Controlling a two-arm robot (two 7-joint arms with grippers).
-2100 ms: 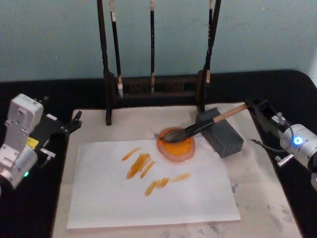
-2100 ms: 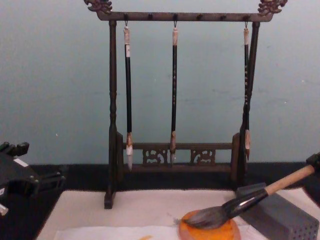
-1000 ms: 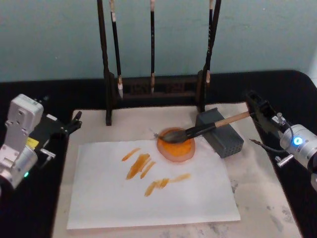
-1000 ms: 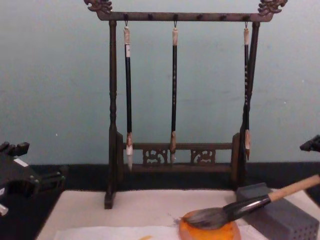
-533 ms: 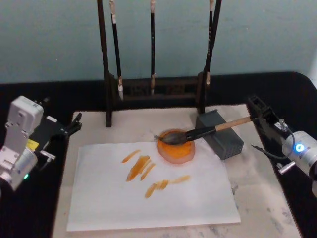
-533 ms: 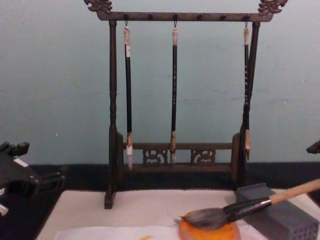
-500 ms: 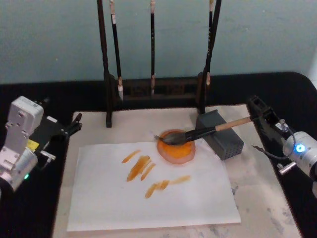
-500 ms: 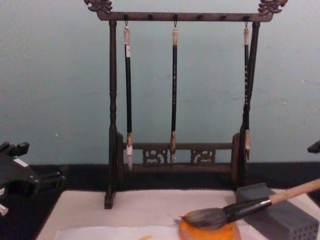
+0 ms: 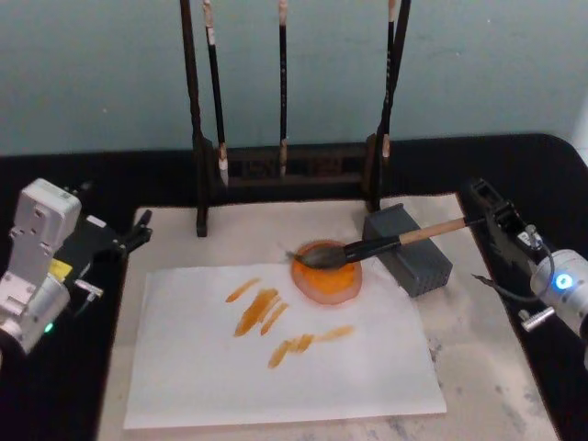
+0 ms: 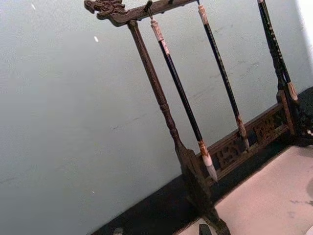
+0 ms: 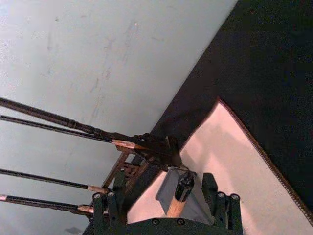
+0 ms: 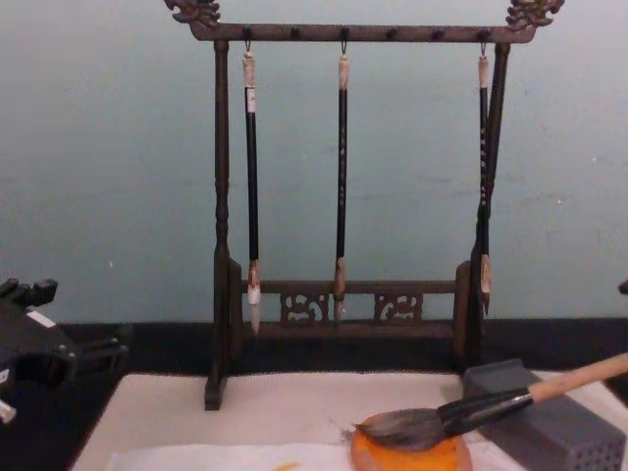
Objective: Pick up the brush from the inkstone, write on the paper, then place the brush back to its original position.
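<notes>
We see the brush (image 9: 367, 247) lying across the inkstone (image 9: 326, 272) and the grey perforated block (image 9: 410, 248) – its bushy head rests on the orange dish, its black ferrule crosses to the block's top, and its pale handle runs out past the block toward the right. The inkstone sits at the upper right edge of the paper (image 9: 276, 386), which bears several orange strokes and lies on the cream mat (image 9: 487, 367) covering the black bench (image 9: 119, 179).

We find the right end effector (image 9: 485, 213) at the right edge of the mat, just beyond the handle's tip. In the right wrist view its fingers (image 11: 209, 188) stand spread, with the handle's looped end between them and no contact visible.

The left end effector (image 9: 133, 231) hovers at the mat's left edge – well apart from the brush – and its fingers stand wide open.

Behind the mat we see the dark wooden rack (image 12: 221, 245), with three thin brushes (image 12: 341, 177) hanging from its top bar.
</notes>
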